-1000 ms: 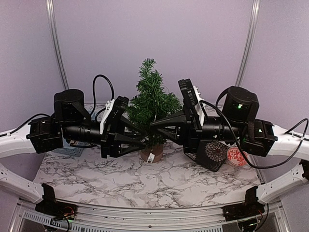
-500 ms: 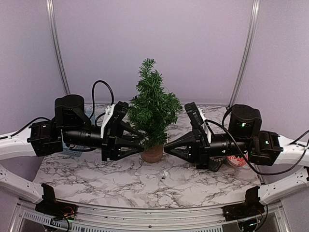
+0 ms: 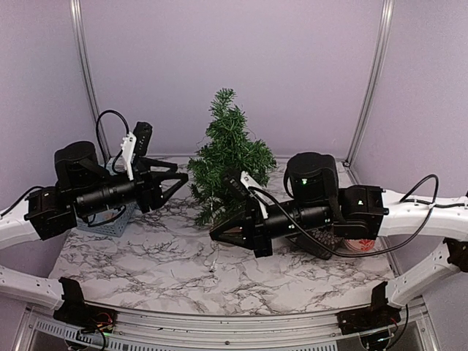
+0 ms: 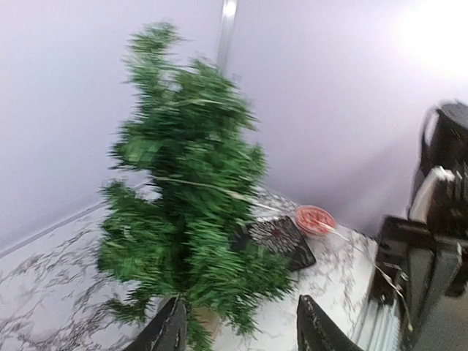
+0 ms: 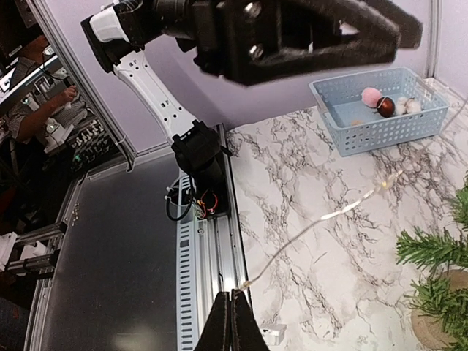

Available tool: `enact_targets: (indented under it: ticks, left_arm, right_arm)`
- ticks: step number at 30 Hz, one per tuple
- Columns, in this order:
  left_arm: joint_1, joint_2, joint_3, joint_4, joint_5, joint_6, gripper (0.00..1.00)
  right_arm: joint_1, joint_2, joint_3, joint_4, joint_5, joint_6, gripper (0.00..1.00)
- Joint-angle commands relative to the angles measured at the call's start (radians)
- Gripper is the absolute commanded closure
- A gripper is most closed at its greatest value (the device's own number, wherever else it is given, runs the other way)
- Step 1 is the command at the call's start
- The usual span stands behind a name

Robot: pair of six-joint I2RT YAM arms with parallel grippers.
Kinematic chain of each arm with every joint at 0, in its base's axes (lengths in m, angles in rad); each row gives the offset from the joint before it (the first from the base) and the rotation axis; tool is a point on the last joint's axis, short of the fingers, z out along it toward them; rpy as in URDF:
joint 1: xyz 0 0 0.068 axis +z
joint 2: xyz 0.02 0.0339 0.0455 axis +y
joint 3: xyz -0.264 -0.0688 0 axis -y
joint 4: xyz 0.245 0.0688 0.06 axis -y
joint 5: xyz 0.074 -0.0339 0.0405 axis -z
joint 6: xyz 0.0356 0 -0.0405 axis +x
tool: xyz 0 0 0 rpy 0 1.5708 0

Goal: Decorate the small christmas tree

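Observation:
The small christmas tree (image 3: 228, 157) stands upright at the table's middle back, its stump base hidden behind my right gripper. A thin light wire (image 5: 329, 216) runs from its branches across the marble. My right gripper (image 3: 213, 234) is low in front of the tree and a little left of it, shut on the end of that wire (image 5: 232, 294). My left gripper (image 3: 179, 183) is open and empty, raised left of the tree and apart from it. In the left wrist view the tree (image 4: 190, 183) is blurred, with the wire draped over it, beyond my open gripper (image 4: 241, 301).
A blue basket (image 5: 380, 110) holding small ball ornaments stands at the back left, partly behind the left arm (image 3: 110, 223). A black patterned box (image 4: 281, 241) and a red dish (image 4: 314, 218) lie right of the tree. A small white piece (image 5: 267, 333) hangs below my right gripper.
My left gripper has drawn back to the left, away from the tree. My right gripper has moved left and down in front of the tree, drawing the wire out.

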Motion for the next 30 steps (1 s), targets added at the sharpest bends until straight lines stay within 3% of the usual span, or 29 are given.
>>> enact_targets:
  ticks: [1, 7, 14, 19, 30]
  left_arm:
    - [0.133, -0.039, 0.020, -0.004, -0.138, -0.208, 0.47]
    - [0.245, 0.058, 0.146, -0.086, -0.028, -0.329, 0.44]
    - [0.265, 0.237, 0.330, -0.175, 0.135, -0.373, 0.45]
    - [0.265, 0.303, 0.360, -0.199, 0.177, -0.381, 0.46]
    - [0.265, 0.343, 0.365, -0.299, 0.150, -0.333, 0.69]
  right_arm:
    - [0.003, 0.045, 0.069, -0.019, -0.005, -0.008, 1.00]
    - [0.002, 0.062, 0.067, -0.049, 0.022, 0.026, 1.00]
    - [0.002, 0.106, 0.103, -0.105, 0.044, 0.049, 1.00]
    - [0.002, 0.107, 0.100, -0.102, 0.062, 0.059, 1.00]
    - [0.001, 0.115, 0.095, -0.104, 0.067, 0.061, 1.00]
